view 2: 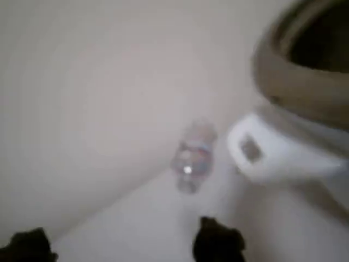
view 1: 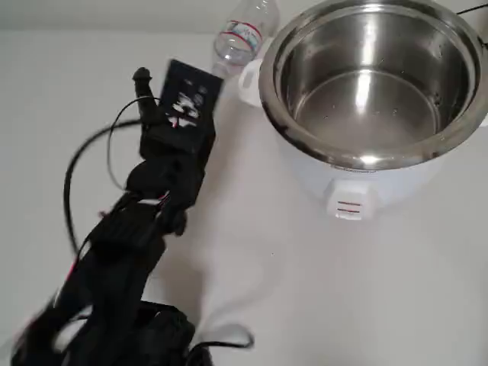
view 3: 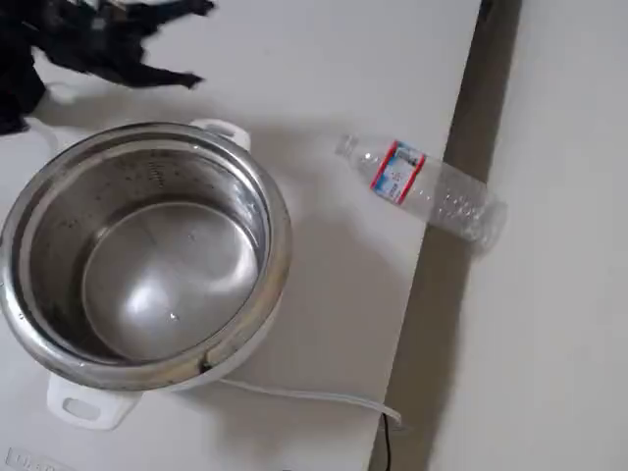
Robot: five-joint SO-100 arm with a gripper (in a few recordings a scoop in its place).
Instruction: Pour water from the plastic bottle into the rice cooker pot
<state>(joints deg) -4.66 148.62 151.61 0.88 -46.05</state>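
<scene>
Evidently the task is done: the bottle has been handled and lies open and empty, so nothing is left to pour.

From overhead, the plastic bottle lies on its side at the table's far edge, just beside the left side handle of the white cooker body. The rice cooker pot sits in that body, its steel floor showing bare, with no visible pool of water. The black arm reaches up from the lower left, and its camera board covers most of the gripper; only one dark fingertip peeks out to the left, short of the bottle and apart from it.

Through the wrist camera, which is blurred, two dark fingertips sit at the bottom edge with a wide gap between them, spread and holding nothing. The bottle lies ahead of them, on its side, lined up with the right-hand finger rather than the middle of the gap, with the cooker handle close on its right.

Seen from the fixed camera, the bottle lies at the table's edge, well apart from the gripper at the upper left, whose prongs point towards it across the pot's rim.
</scene>
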